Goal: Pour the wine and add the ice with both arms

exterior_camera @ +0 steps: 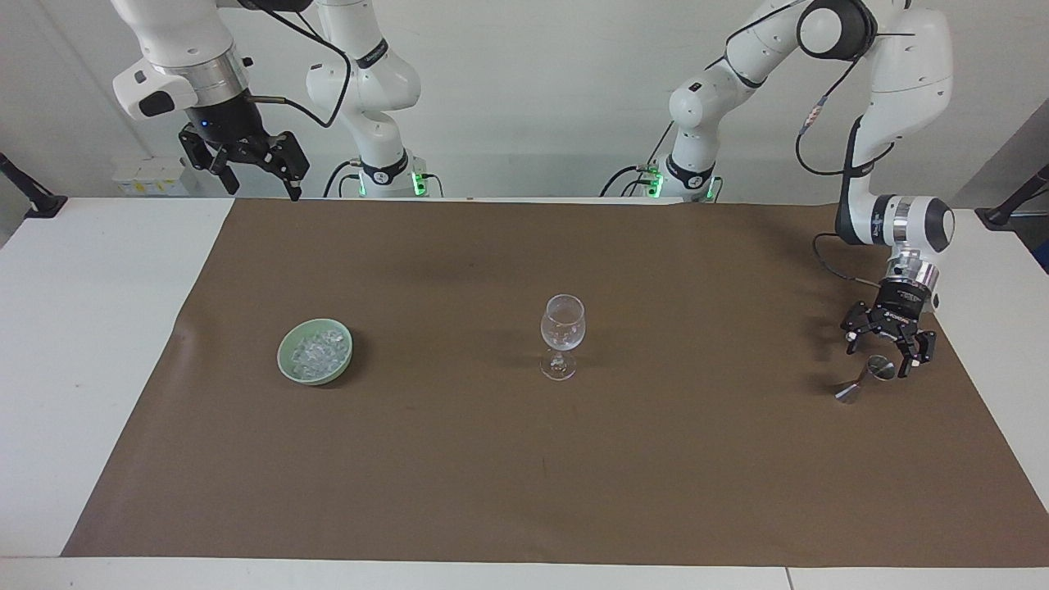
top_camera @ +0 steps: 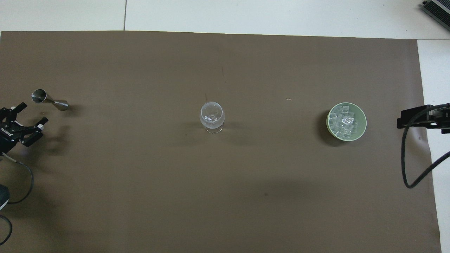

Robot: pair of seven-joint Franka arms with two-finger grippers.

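Observation:
A clear wine glass (exterior_camera: 562,332) (top_camera: 212,116) stands upright mid-mat. Ice (exterior_camera: 318,351) (top_camera: 342,121) fills a pale green bowl (exterior_camera: 283,360) (top_camera: 364,123) toward the right arm's end. A small metal jigger (exterior_camera: 862,382) (top_camera: 49,100) stands upright toward the left arm's end. My left gripper (exterior_camera: 887,360) (top_camera: 34,113) hangs open, low over the mat by the jigger, holding nothing. My right gripper (exterior_camera: 262,184) (top_camera: 418,117) waits open and empty, high over the mat's edge near its base. Wine is out of view.
A brown mat (exterior_camera: 524,492) covers most of the white table (exterior_camera: 90,328). A black cable (top_camera: 409,168) hangs from the right arm over the mat's edge.

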